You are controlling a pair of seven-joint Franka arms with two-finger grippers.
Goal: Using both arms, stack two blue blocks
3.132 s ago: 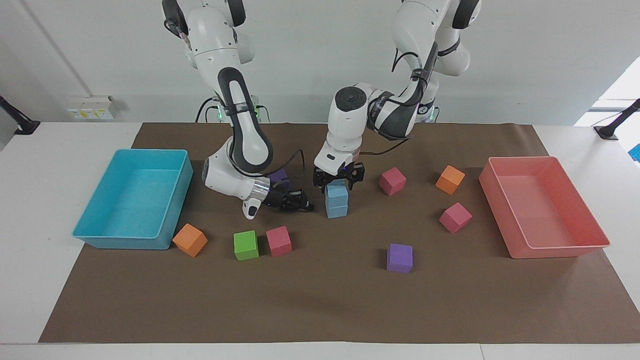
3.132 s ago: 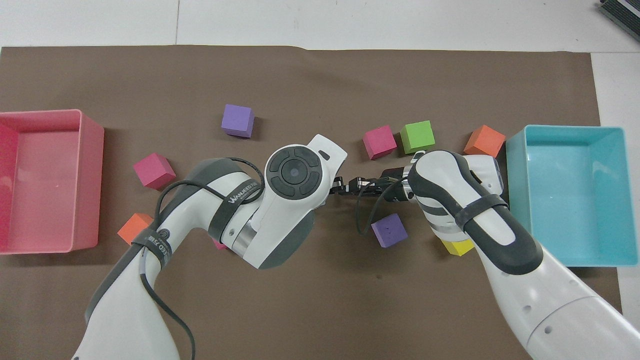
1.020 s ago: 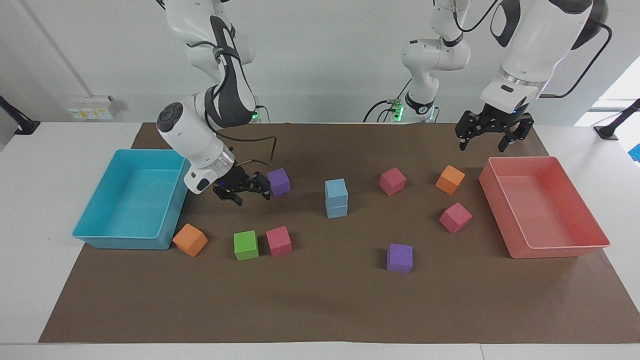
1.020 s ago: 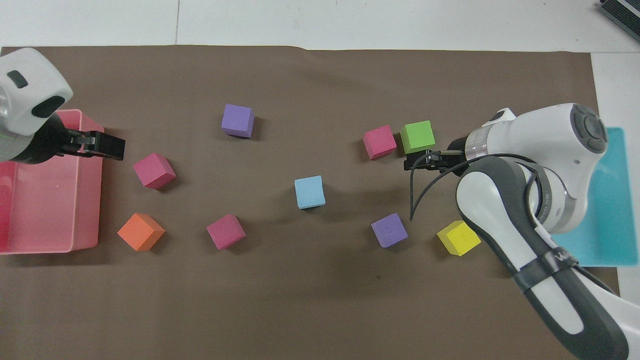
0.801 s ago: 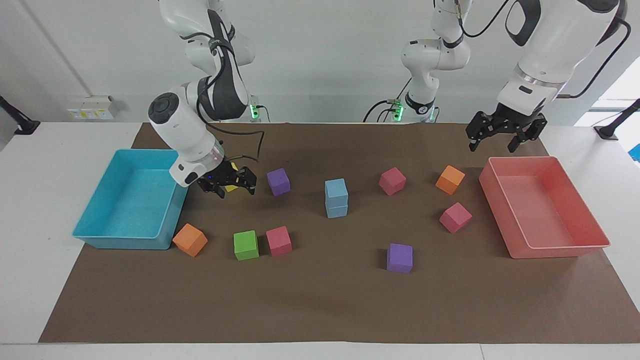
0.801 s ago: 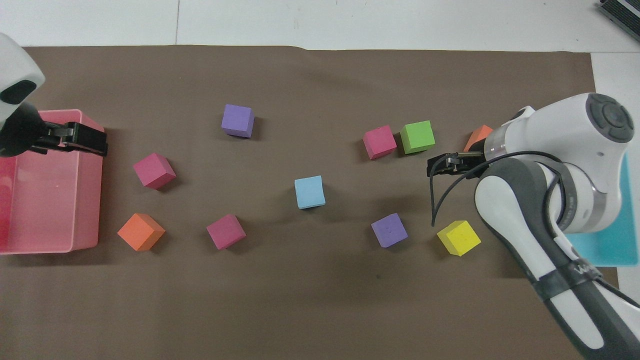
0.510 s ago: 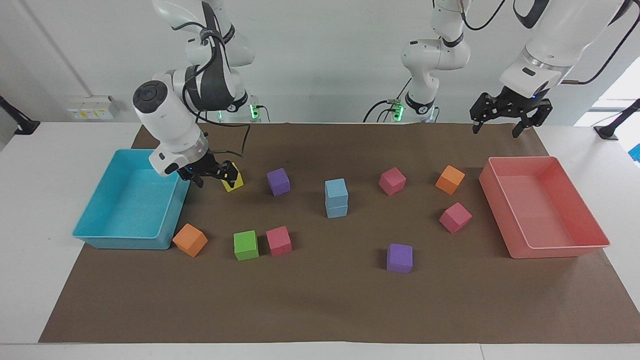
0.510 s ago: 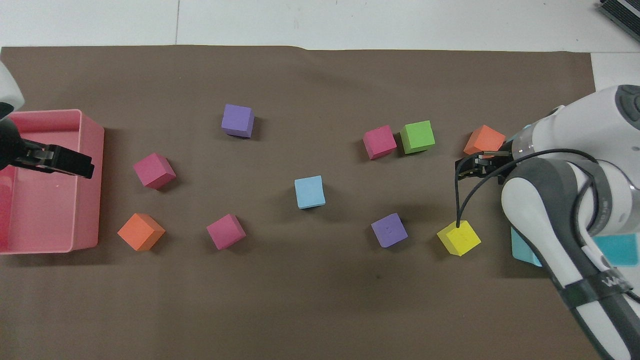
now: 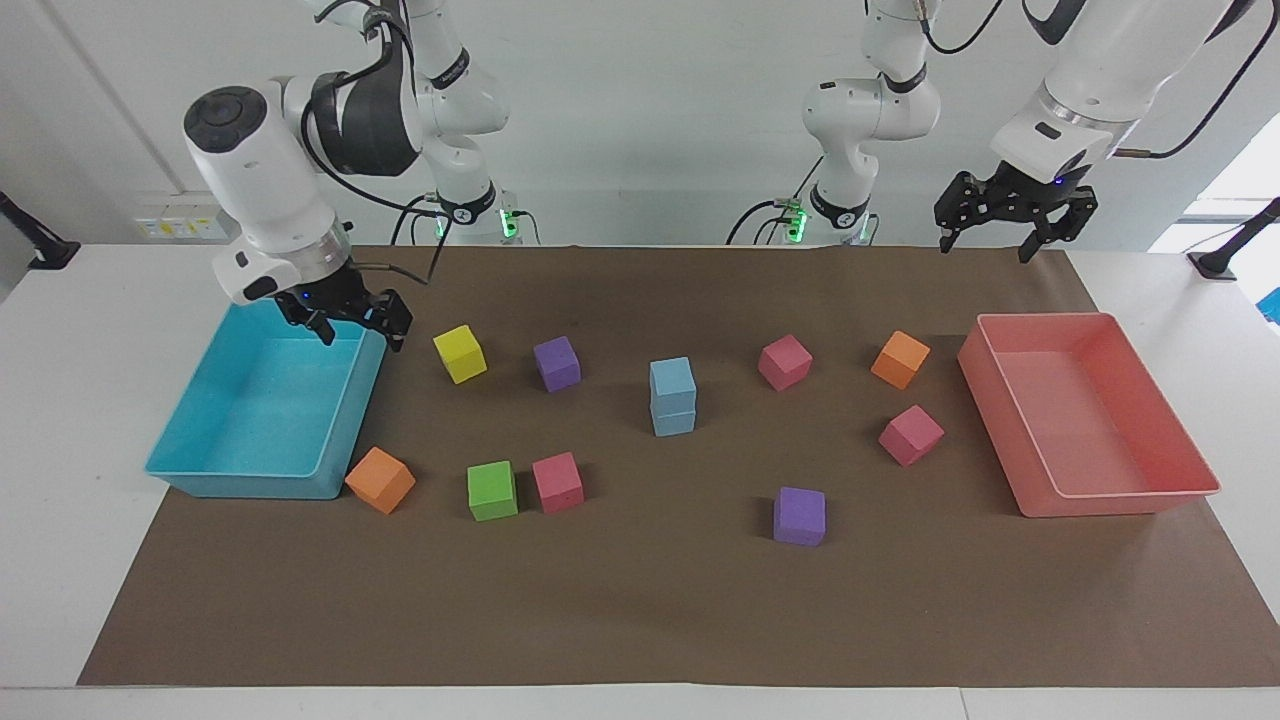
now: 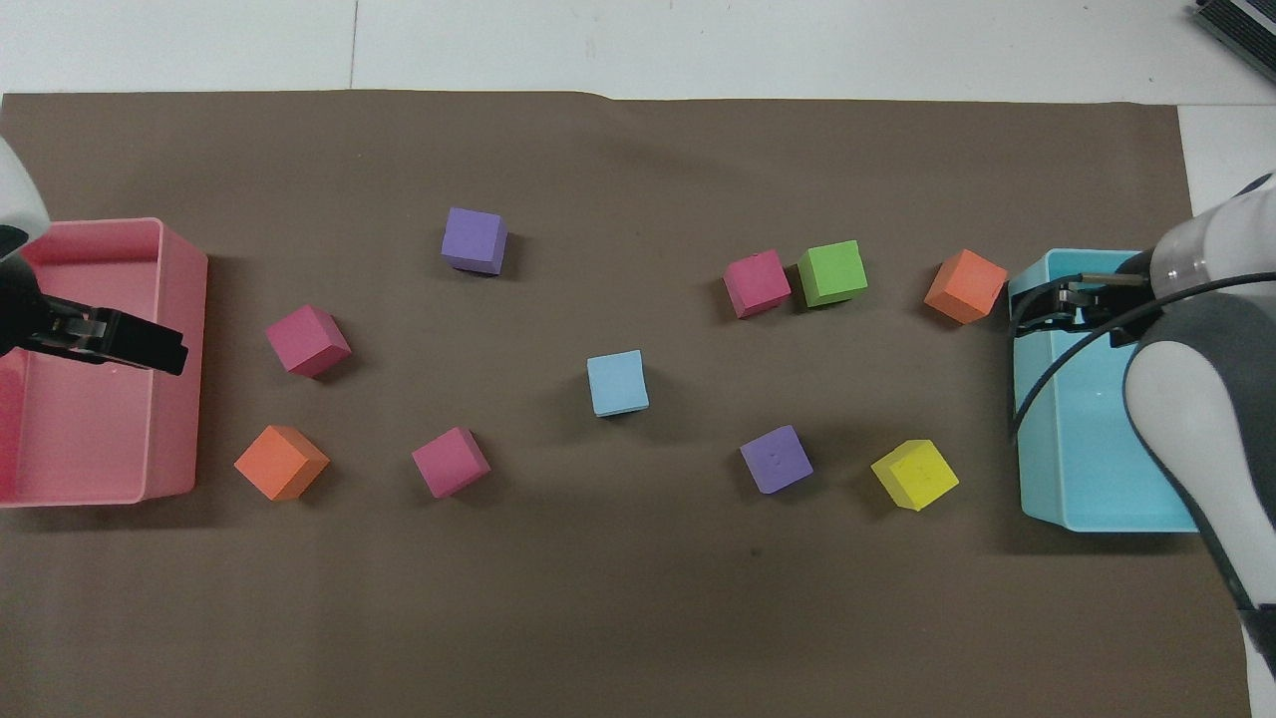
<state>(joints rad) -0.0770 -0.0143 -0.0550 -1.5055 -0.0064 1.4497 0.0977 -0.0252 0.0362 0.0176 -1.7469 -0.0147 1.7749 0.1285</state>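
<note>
The two blue blocks stand stacked mid-mat, the upper blue block (image 9: 672, 379) squarely on the lower blue block (image 9: 675, 420); from overhead only the top block (image 10: 617, 383) shows. Nothing touches the stack. My left gripper (image 9: 1006, 222) hangs open and empty in the air over the mat edge beside the pink tray, and in the overhead view the left gripper (image 10: 140, 346) lies over that tray's rim. My right gripper (image 9: 352, 322) is open and empty above the cyan tray's corner; from overhead the right gripper (image 10: 1049, 310) covers that tray's rim.
A cyan tray (image 9: 338, 432) sits at the right arm's end, a pink tray (image 9: 1120, 500) at the left arm's end. Loose cubes lie around the stack: yellow (image 9: 460, 354), purple (image 9: 557, 363), pink (image 9: 785, 362), orange (image 9: 900, 359), green (image 9: 492, 490).
The left gripper has let go of the top blue block and risen away toward the pink tray. The right gripper has swung off to the cyan tray. The stack stays put.
</note>
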